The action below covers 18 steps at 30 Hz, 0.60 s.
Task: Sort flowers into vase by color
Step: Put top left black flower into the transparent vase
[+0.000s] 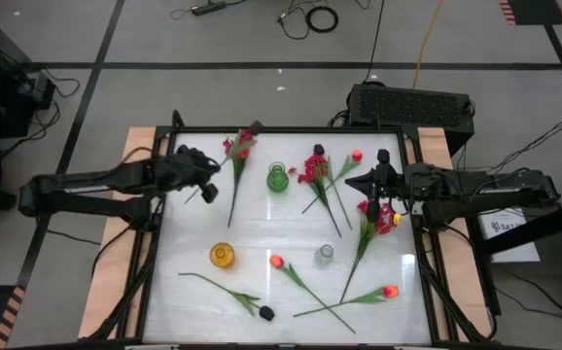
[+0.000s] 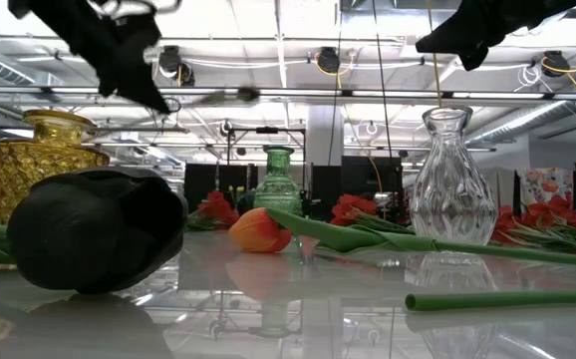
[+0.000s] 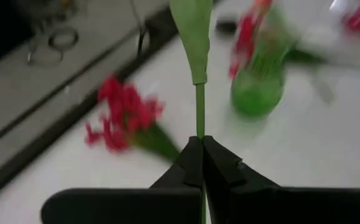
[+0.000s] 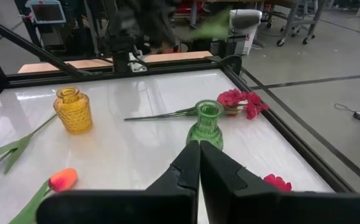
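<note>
black bloom (image 2: 97, 227) nearest | left gripper (image 3: 200, 144) clamps, seemingly, black tulip stem | right gripper (image 4: 199, 148) closed, empty

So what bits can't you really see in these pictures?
- Held flower: in the left wrist view its bloom is cut off by the picture's top edge; the left gripper is shut on the stem.
- Right gripper: shut, and nothing shows between its fingers.
- Yellow vase: in the low view the black bloom hides its base.
- Green vase: blurred in the left wrist view.
</note>
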Each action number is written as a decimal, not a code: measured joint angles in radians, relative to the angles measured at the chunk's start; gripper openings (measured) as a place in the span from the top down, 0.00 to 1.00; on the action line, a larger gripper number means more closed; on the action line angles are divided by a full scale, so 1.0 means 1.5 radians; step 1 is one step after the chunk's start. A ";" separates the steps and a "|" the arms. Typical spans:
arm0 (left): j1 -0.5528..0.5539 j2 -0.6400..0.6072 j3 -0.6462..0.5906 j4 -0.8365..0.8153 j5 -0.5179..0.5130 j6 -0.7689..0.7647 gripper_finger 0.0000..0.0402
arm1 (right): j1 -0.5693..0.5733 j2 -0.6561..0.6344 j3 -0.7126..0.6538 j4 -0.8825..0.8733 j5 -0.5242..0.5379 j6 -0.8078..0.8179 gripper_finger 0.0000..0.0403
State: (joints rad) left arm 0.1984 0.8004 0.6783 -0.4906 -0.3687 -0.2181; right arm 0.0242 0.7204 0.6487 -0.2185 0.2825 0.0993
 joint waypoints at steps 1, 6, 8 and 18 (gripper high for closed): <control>-0.003 -0.015 0.001 0.021 0.000 0.005 1.00 | 0.000 0.000 0.000 0.001 0.000 0.004 0.99; -0.035 -0.066 0.001 0.153 0.005 0.035 1.00 | 0.000 0.017 0.001 0.025 0.000 0.032 0.99; -0.055 -0.067 0.001 0.214 0.026 0.063 1.00 | 0.000 0.042 0.000 0.047 0.000 0.043 0.99; -0.138 0.022 0.001 0.470 0.095 0.151 1.00 | -0.001 0.257 -0.010 0.501 -0.140 0.054 0.99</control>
State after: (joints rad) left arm -0.0092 0.8337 0.6800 0.2150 -0.2267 0.0081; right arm 0.0226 1.1060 0.6335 0.5324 0.0725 0.1800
